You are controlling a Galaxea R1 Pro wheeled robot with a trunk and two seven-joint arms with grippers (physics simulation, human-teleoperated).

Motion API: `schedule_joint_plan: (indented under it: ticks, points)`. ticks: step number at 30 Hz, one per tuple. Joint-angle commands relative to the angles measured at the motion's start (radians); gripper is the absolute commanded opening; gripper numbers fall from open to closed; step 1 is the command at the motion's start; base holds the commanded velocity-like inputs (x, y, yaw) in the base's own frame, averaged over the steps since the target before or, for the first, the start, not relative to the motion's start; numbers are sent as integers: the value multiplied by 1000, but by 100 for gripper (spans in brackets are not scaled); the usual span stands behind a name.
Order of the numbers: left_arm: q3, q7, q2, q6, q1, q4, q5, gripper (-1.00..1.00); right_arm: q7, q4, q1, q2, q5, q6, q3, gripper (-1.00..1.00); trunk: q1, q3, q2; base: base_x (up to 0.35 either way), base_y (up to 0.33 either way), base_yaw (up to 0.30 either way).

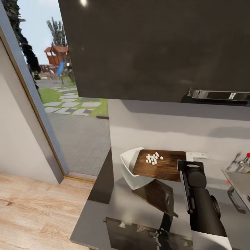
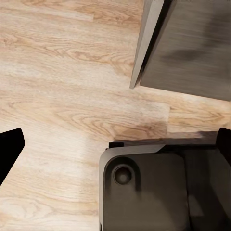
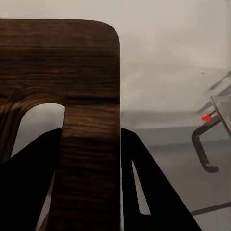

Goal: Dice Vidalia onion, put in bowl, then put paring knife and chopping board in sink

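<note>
Right hand (image 3: 91, 159) clamps the brown wooden chopping board (image 1: 160, 165) beside its slot; left hand is open and empty. Tipping unevenly risks tiny white onion cubes (image 1: 153, 158) missing the tilted white squarish bowl (image 1: 131, 166).

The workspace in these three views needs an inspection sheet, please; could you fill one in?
Surface: grey countertop, glossy.
Job's things: chopping board lifted, its far end over the tilted white bowl; diced onion on the board; sink at right.
Clutter: nothing seen.
Grippers: right gripper shut on the board beside its handle slot; left gripper open over the floor.
Cables: nothing seen.
Surroundings: dark wall cabinet, glass door.
</note>
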Motion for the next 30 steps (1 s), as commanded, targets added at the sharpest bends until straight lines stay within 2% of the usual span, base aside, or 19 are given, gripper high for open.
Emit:
schedule_joint_plan:
  ticks: [1,4,9,30]
  points:
    - [-2,0,1,-2,0,-1,7,100,-10,-1,-1,0,-9,3,0,-100,1,-2,-2,0,0,0]
    - [-2,0,1,-2,0,-2,7,100,-14,-3,-1,0,-7,2,1,-100,1,-2,-2,0,0,0]
    - [-2,0,1,-2,0,-5,7,100,-17,-6,-1,0,-7,-2,33,-100,1,-2,-2,0,0,0]
    - [-2,0,1,-2,0,-6,7,100,-17,-8,-1,2,-7,-2,38,-100,1,28,-2,13,0,0]
